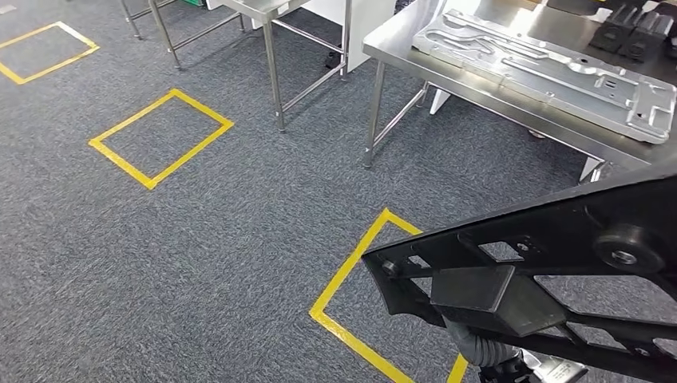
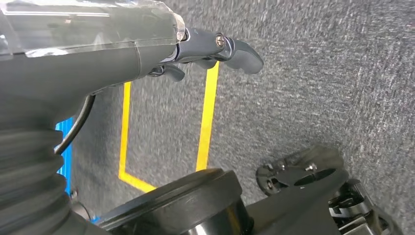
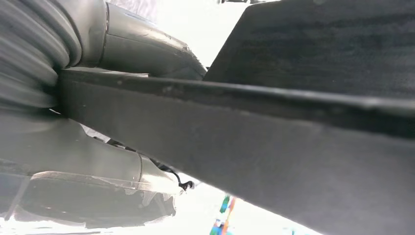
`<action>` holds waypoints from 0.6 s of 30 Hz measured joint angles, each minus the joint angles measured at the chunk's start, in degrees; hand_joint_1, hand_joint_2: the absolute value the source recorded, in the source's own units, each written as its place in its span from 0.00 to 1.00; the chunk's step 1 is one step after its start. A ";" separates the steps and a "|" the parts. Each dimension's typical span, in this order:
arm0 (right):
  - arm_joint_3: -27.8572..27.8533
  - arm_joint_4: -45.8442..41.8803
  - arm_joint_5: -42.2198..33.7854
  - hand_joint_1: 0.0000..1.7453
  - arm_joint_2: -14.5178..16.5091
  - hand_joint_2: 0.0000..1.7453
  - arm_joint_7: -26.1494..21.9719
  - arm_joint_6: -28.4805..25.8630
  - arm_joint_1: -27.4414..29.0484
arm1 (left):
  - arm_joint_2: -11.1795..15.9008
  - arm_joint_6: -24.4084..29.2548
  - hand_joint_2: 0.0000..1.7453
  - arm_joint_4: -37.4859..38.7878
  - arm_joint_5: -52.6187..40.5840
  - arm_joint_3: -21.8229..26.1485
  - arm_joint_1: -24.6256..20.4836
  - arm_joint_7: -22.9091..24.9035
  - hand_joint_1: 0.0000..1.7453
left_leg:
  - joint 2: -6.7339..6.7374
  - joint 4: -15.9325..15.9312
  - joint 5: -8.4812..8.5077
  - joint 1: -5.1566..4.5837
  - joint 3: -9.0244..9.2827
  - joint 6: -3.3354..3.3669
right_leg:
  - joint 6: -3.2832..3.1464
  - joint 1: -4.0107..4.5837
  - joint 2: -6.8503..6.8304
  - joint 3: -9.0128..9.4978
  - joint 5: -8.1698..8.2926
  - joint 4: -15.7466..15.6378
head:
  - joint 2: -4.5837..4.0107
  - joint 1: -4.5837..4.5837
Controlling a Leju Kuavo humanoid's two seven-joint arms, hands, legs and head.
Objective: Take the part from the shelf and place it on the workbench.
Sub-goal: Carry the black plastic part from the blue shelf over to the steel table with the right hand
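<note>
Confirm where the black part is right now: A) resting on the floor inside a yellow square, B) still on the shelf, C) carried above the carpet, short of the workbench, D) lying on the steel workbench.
C: the black part hangs over the carpet and a yellow square, short of the workbench, which carries a silver plate.

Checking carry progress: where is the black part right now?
In the head view the black part is low on the right, carried above the carpet and a yellow tape square, short of the steel workbench at upper right.
</note>
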 joint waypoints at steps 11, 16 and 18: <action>-0.11 0.22 -0.11 1.00 0.07 1.00 0.01 0.09 -0.19 | 0.16 -0.14 1.00 0.00 -0.14 0.02 0.02 0.62 0.00 | 2.17 3.41 -4.03 -0.40 0.50 -2.57 | -2.90 0.42 -1.92 8.90 6.76 -16.84 | 0.00 -0.02; -0.16 0.25 -0.15 1.00 0.15 1.00 0.02 0.11 -0.21 | 0.20 -0.19 1.00 0.00 0.03 0.03 -0.87 0.43 0.00 | -1.02 16.72 -8.37 -0.27 -5.87 -2.83 | -3.49 0.55 1.34 9.24 6.61 -16.80 | 0.00 -0.02; -0.16 0.27 -0.15 1.00 0.17 1.00 0.02 0.11 -0.20 | 0.20 -0.20 1.00 0.00 -0.07 0.02 -0.72 0.54 0.00 | -1.82 10.61 -3.82 -0.25 -3.53 -2.40 | -3.38 0.58 3.04 9.53 6.51 -16.70 | 0.00 -0.02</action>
